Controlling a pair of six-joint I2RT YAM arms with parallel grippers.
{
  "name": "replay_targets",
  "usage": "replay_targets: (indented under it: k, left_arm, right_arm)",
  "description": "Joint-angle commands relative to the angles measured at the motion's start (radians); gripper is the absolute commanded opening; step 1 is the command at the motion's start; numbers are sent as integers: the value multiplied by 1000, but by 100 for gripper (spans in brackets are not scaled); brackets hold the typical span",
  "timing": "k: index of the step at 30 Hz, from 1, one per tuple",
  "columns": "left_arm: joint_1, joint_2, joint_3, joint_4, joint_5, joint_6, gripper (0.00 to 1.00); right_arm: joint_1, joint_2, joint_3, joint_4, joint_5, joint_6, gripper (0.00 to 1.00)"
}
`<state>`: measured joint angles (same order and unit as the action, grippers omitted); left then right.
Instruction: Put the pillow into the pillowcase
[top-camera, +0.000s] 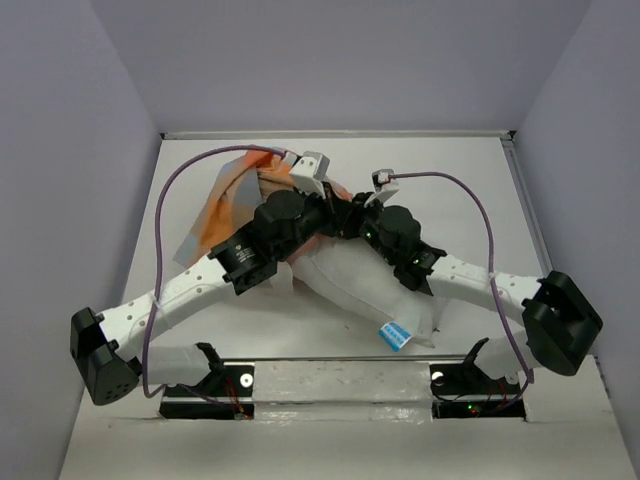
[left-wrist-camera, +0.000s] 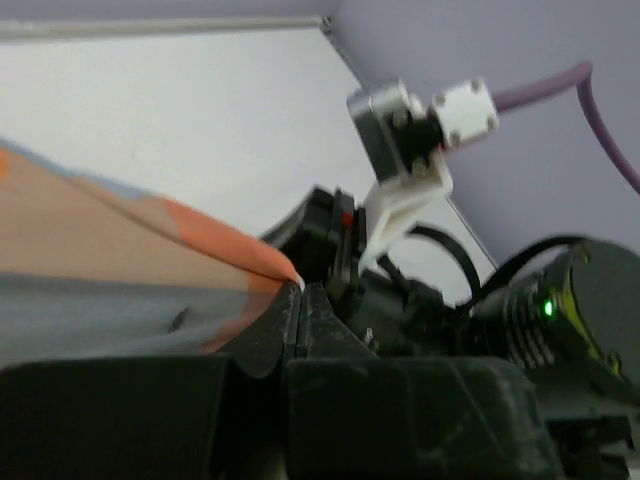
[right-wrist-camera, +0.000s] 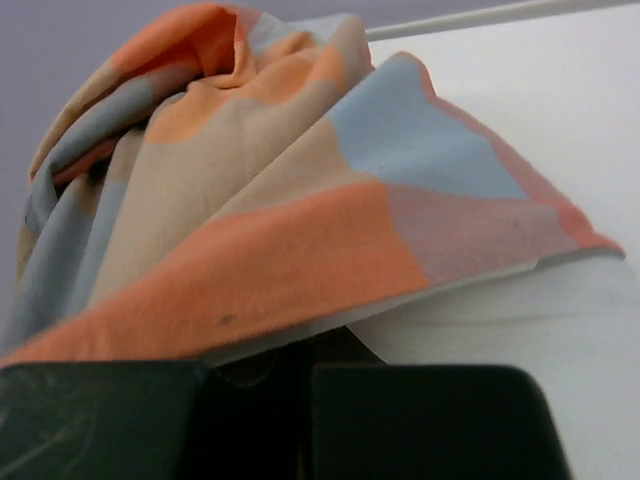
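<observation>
The white pillow (top-camera: 360, 285) lies slanted in the middle of the table, with a blue label (top-camera: 397, 335) at its near corner. The checked pillowcase (top-camera: 225, 200) is bunched at the pillow's far left end. Both grippers meet there. My left gripper (left-wrist-camera: 302, 298) is shut, with an orange corner of the pillowcase (left-wrist-camera: 150, 260) pinched at its tips. In the right wrist view the pillowcase (right-wrist-camera: 280, 200) hangs in folds over my right gripper (right-wrist-camera: 300, 355). Its jaws are closed under the orange hem, and the pillow (right-wrist-camera: 520, 330) shows white beneath.
The right arm's wrist camera (left-wrist-camera: 415, 140) stands close in front of the left gripper. Purple cables (top-camera: 165, 230) arch over both arms. Grey walls close the table at the back (top-camera: 340, 133) and at both sides.
</observation>
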<state>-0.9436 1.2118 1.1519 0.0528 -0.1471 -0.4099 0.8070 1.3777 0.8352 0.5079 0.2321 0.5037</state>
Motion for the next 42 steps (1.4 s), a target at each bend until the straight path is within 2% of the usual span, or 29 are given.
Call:
replay_targets:
  k: [1, 4, 5, 7, 8, 9, 10, 11, 13, 15, 16, 19, 21, 22, 23, 25, 28, 31, 39, 40, 42]
  left_arm:
    - [-92, -178, -214, 291, 225, -242, 0]
    - [-67, -273, -360, 302, 159, -305, 1]
    - [-54, -296, -379, 250, 150, -306, 27]
    - [-23, -307, -374, 165, 107, -296, 61]
    - [6, -311, -356, 118, 100, -256, 75]
    - [15, -322, -328, 13, 57, -230, 99]
    - [23, -328, -260, -43, 5, -177, 99]
    - [23, -343, -224, -174, -134, -156, 99]
    - [26, -363, -152, -275, -297, -138, 99]
    - [67, -386, -130, -410, -488, -159, 99]
    - [90, -402, -129, -474, -534, -184, 99]
    - [204, -422, -173, -491, -533, -187, 99]
    - [305, -403, -182, -514, -432, -179, 97]
    - [331, -396, -199, -521, -398, -175, 95]
    - [353, -384, -207, -542, -363, -175, 88]
    - [406, -379, -237, -577, -364, -179, 85]
    - [469, -405, -276, -608, -321, -179, 80]
    - [488, -394, -287, -591, -217, -162, 78]
    - [581, -226, -333, -513, -282, -130, 70]
    - [589, -218, -333, -498, -290, -121, 67]
    - [600, -196, -330, -463, -330, -106, 40]
  right_arm:
    - [8, 74, -4, 146, 4, 84, 0]
    - [8, 23, -80, 132, -13, 85, 0]
    - [8, -24, -105, 117, -14, 84, 0]
    - [8, -77, -182, 74, -13, 78, 0]
    - [8, -125, -202, 57, 2, 79, 0]
    - [8, -150, -218, 16, 10, 78, 0]
    - [8, -173, -243, -6, 22, 72, 0]
    - [8, -215, -249, -26, 24, 65, 0]
    - [8, -244, -252, -89, 15, 47, 0]
    - [8, -272, -251, -124, 6, 30, 0]
    - [8, -276, -249, -131, 6, 21, 0]
    - [8, -282, -248, -143, 3, 13, 0]
    - [8, -281, -242, -149, -11, 10, 0]
    - [8, -279, -239, -154, -16, 3, 0]
    - [8, -279, -235, -160, -19, 1, 0]
    - [8, -284, -232, -170, -19, -10, 0]
    - [8, -302, -229, -190, -14, -17, 0]
    - [-2, -318, -242, -195, -13, -16, 0]
    - [-35, -390, -260, -230, -46, -14, 0]
    - [-35, -388, -262, -232, -47, -11, 0]
    - [-35, -385, -258, -230, -59, -8, 0]
